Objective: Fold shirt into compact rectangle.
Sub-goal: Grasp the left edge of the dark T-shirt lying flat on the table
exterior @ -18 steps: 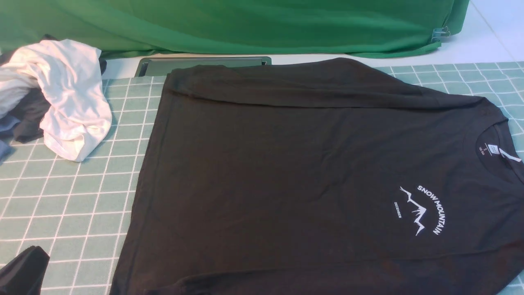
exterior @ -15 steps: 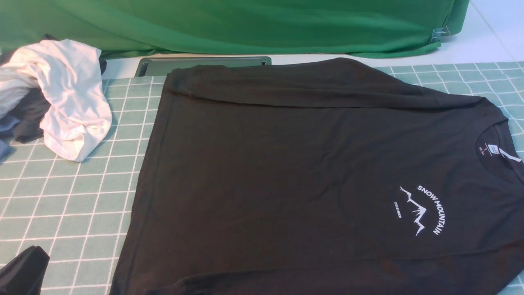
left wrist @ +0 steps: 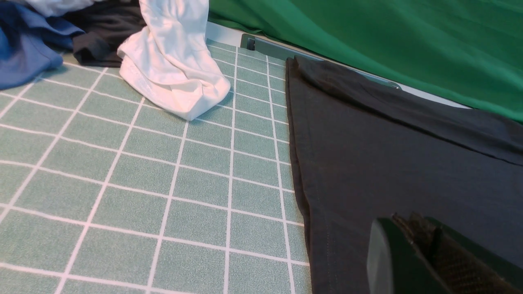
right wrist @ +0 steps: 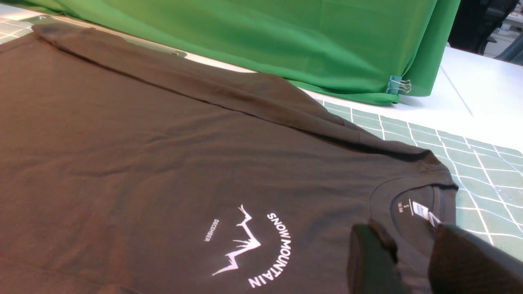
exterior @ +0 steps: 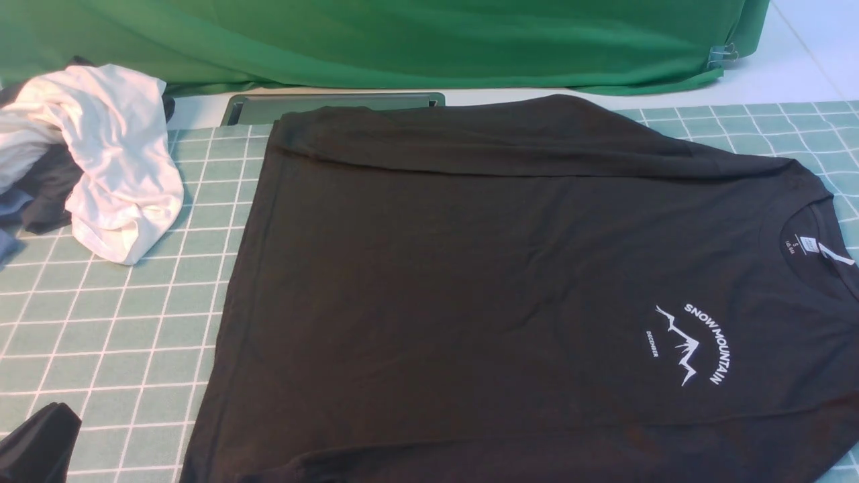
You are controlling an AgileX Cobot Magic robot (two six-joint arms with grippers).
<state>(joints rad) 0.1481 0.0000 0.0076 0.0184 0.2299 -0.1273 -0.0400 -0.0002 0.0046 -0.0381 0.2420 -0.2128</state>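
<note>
The shirt (exterior: 470,288) lies flat on the checked mat (exterior: 121,335), near a white garment (exterior: 107,154).

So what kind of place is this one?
Probably a lab or studio recording bench: a green backdrop held by a binder clip, a gridded green mat on a white table, spare garments heaped beside the shirt.

Front view: shirt (exterior: 470,282) cut off at frame bottom and right; neck label (exterior: 807,245) print unreadable, possibly a size mark.
</note>
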